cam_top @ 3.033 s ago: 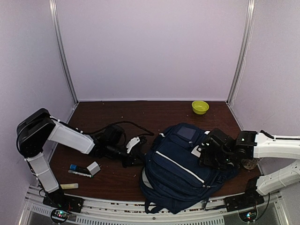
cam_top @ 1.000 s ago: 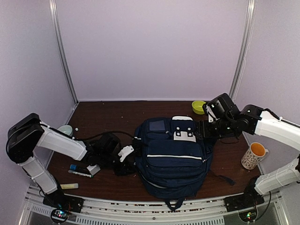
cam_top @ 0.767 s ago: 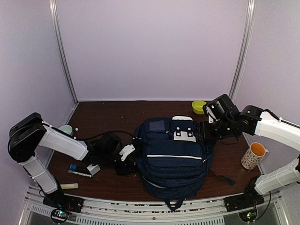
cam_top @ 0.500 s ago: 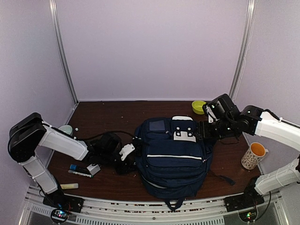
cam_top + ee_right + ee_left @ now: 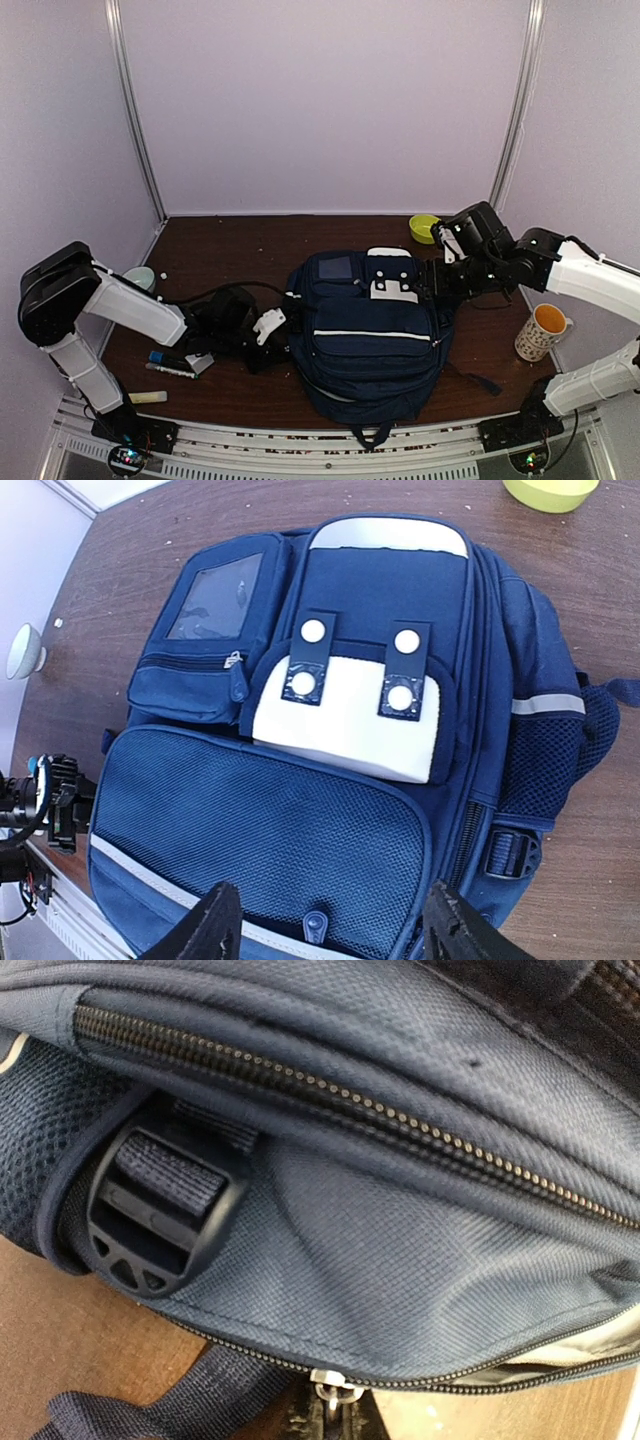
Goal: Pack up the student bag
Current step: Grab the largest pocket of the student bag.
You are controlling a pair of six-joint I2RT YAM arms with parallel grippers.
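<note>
Only the top view showed the whole large navy blue fabric backpack (image 5: 370, 340), lying mid brown wooden table (image 5: 250, 240) toward the near edge. It also showed one orange-and-white mug (image 5: 541, 333) by the right edge and one yellow-green bowl (image 5: 425, 228) at the far right corner. The left wrist view showed the left gripper (image 5: 335, 1418), mostly cut off, pinching a small silver zipper pull (image 5: 331, 1388), and one black plastic buckle (image 5: 150, 1222). The right gripper (image 5: 332, 905) was spread wide above the backpack, holding nothing. Small items (image 5: 170, 365) near the left edge included a pale bowl, a blue marker and a white block.
</note>
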